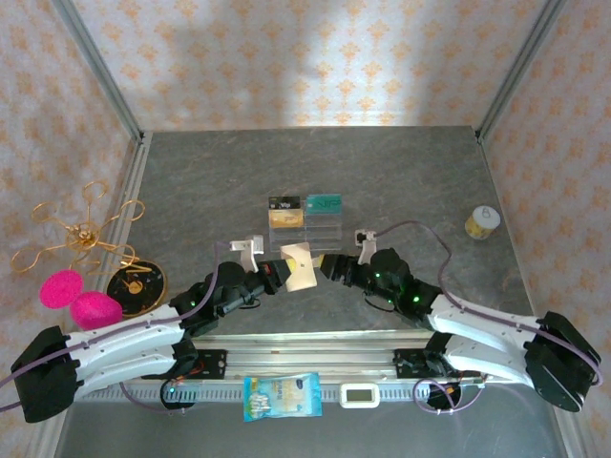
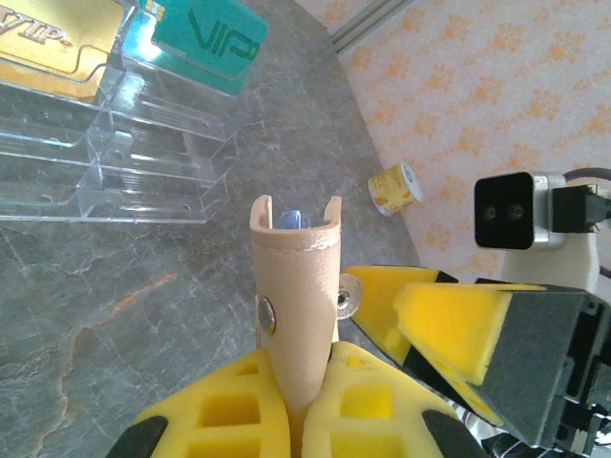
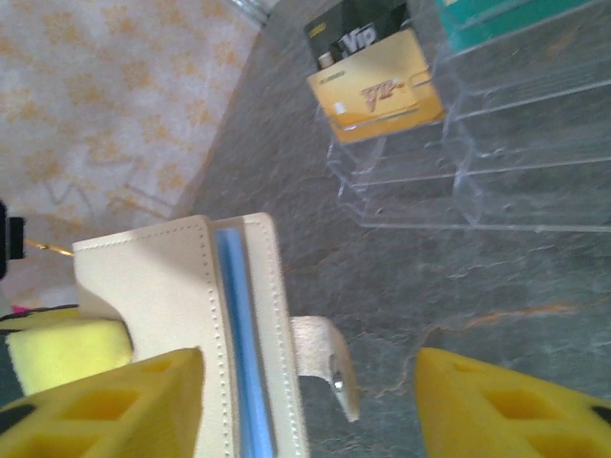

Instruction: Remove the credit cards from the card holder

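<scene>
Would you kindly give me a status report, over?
Left gripper shut on tan leather card holder. Right gripper open beside it. Blue plastic card inside. Clear acrylic rack beyond.

One clear rack (image 1: 320,232) holds three in all: one black card (image 1: 282,203), one gold card (image 1: 284,218), one teal card (image 1: 323,203). There is one tan wallet (image 1: 299,267), and there are two pink puffs (image 1: 61,287) (image 1: 96,309). One each of the others: gold wire stand (image 1: 81,234), black disc (image 1: 136,283), small jar (image 1: 482,223), snack packet (image 1: 281,396), white timer (image 1: 361,393).
</scene>
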